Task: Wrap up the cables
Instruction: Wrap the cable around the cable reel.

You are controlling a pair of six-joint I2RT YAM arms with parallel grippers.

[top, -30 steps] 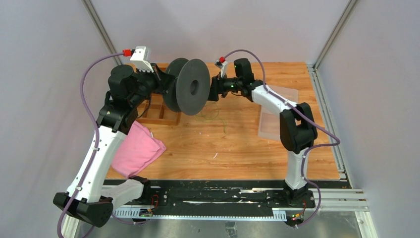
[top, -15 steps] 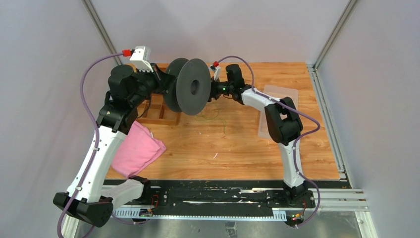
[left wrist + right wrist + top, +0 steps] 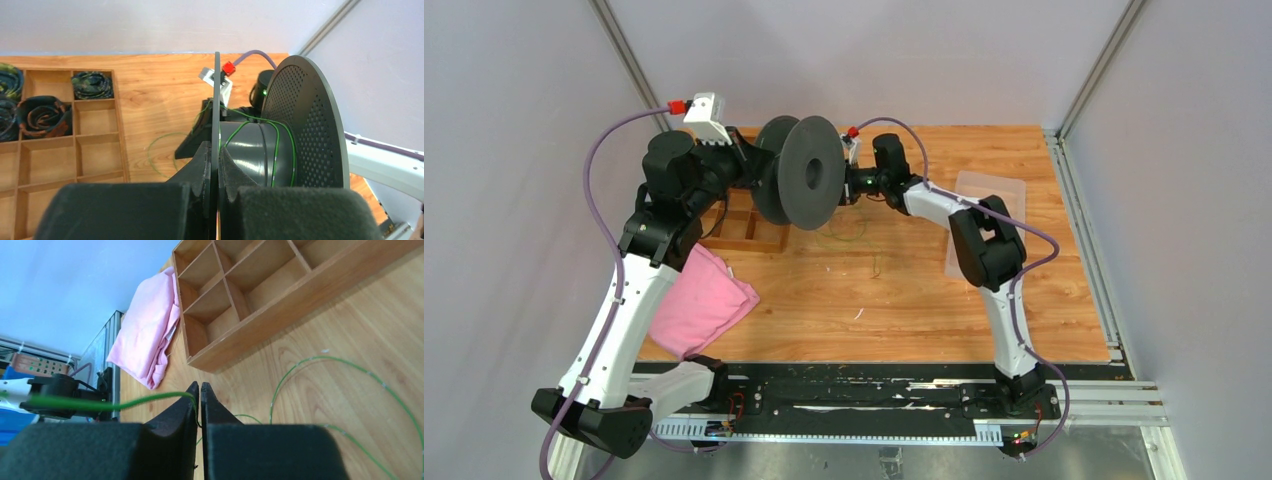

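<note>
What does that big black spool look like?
The spool is dark grey and plastic-looking: two round discs, one dotted with tiny holes, joined by a smooth drum. It is held up with its discs upright. The left gripper has its jaws shut on one disc's edge. A few turns of thin green wire wrap the drum.

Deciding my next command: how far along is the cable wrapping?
Done: a few turns of green cable sit on the spool hub. In hand: left gripper clamps the flange, right gripper pinches the cable. Left: loose loops lie on the table.
</note>
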